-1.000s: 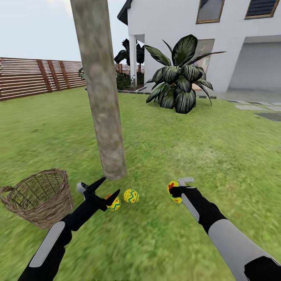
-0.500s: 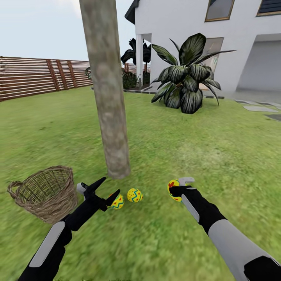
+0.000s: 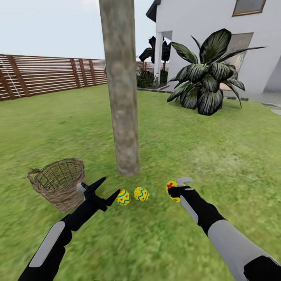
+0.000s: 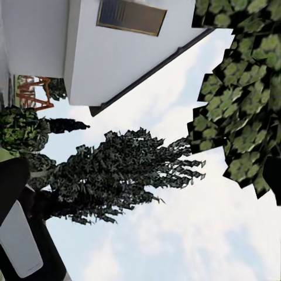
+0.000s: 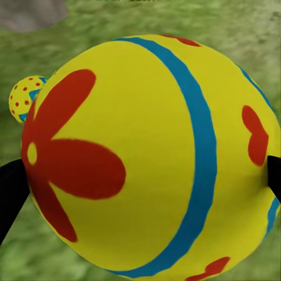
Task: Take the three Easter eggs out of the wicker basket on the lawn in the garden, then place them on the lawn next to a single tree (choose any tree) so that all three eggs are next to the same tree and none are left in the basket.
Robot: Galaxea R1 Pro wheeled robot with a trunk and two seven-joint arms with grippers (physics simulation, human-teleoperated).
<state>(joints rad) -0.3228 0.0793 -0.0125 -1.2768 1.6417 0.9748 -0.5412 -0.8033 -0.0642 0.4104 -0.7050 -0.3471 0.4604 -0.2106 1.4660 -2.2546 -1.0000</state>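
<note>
The tree (image 3: 124, 117) rises with a thick grey-beige trunk from the lawn (image 3: 218, 156). Two Easter eggs (image 3: 123, 197) (image 3: 141, 193) lie on the grass just in front of its base. The third egg (image 3: 170, 188), yellow with red flowers and a blue band (image 5: 146, 158), is held just above the grass to their right, with my right gripper (image 3: 176, 187) shut on it. My left gripper (image 3: 112, 184) is open, its lower fingertip beside the nearer egg. The wicker basket (image 3: 58, 183) stands left of the trunk, and I see no egg in it.
A broad-leaved palm-like plant (image 3: 208, 86) grows in front of the white house (image 3: 203, 23) at the back right. A slatted wooden fence (image 3: 47, 76) bounds the garden at the left. The left wrist view looks up at sky, roof and foliage (image 4: 123, 175).
The whole picture has slid to the right, so the camera has turned left. Both arms keep their pose, and the right gripper still holds its egg.
</note>
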